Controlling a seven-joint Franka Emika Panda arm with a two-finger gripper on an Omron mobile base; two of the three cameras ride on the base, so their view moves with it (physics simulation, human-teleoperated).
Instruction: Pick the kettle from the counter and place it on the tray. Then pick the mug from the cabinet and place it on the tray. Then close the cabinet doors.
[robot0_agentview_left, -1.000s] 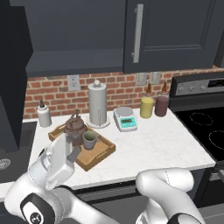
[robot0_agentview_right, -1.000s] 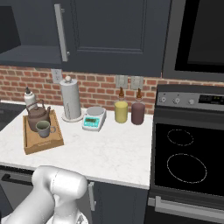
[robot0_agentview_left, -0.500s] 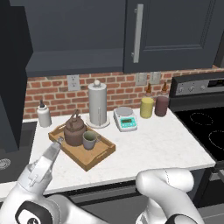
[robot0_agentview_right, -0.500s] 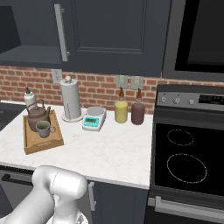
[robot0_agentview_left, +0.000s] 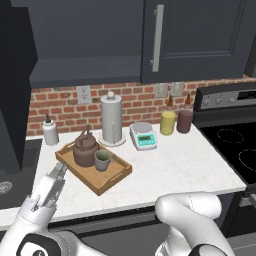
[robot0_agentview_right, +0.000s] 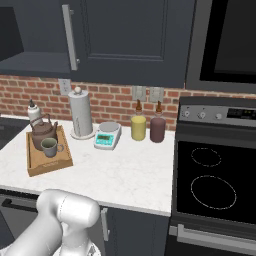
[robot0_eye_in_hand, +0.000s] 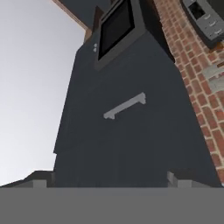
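In the left base view my end effector (robot0_agentview_left: 56, 176) hangs low at the lower left, spread wide and holding nothing, in front of the tabletop (robot0_agentview_left: 175, 162). The kettle (robot0_agentview_left: 85, 149) and mug (robot0_agentview_left: 102, 160) both sit in the tray (robot0_agentview_left: 116, 176) left of centre, so I judge the door-closing step is in hand. The left cabinet door (robot0_agentview_left: 15, 85) stands swung open along the left edge.

In the right base view, the tray (robot0_agentview_right: 35, 165) sits at middle left, and the cabinet (robot0_agentview_right: 35, 57) gapes at upper left.

The hand view looks up at a closed door (robot0_eye_in_hand: 131, 131) with its bar handle (robot0_eye_in_hand: 125, 106) at centre. Next I must reach the open door and push it shut.
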